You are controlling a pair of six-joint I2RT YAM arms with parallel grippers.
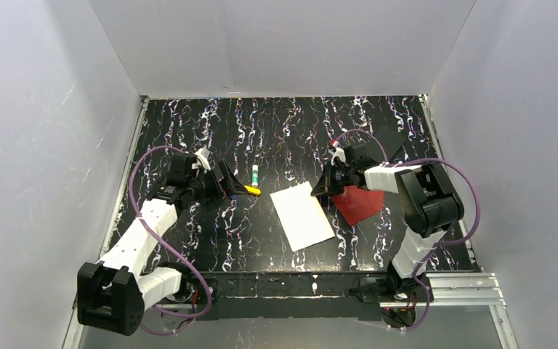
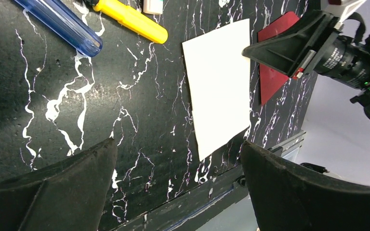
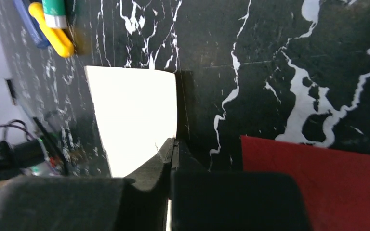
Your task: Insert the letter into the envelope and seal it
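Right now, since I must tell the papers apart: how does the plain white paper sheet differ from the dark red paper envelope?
The plain white paper sheet sits mid-table; the dark red paper envelope lies to its right, partly hidden under the right arm. The right gripper pinches the sheet's edge; nothing grips the envelope. Both lie on the black marbled table, apart.

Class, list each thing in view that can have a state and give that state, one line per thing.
left gripper: open, holding nothing.
right gripper: shut on the letter's edge.
letter: unfolded, outside the envelope, one edge pinched.
envelope: lying flat, letter not in it; flap position unclear.
yellow marker: lying loose, not held.
blue pen: lying loose, not held.
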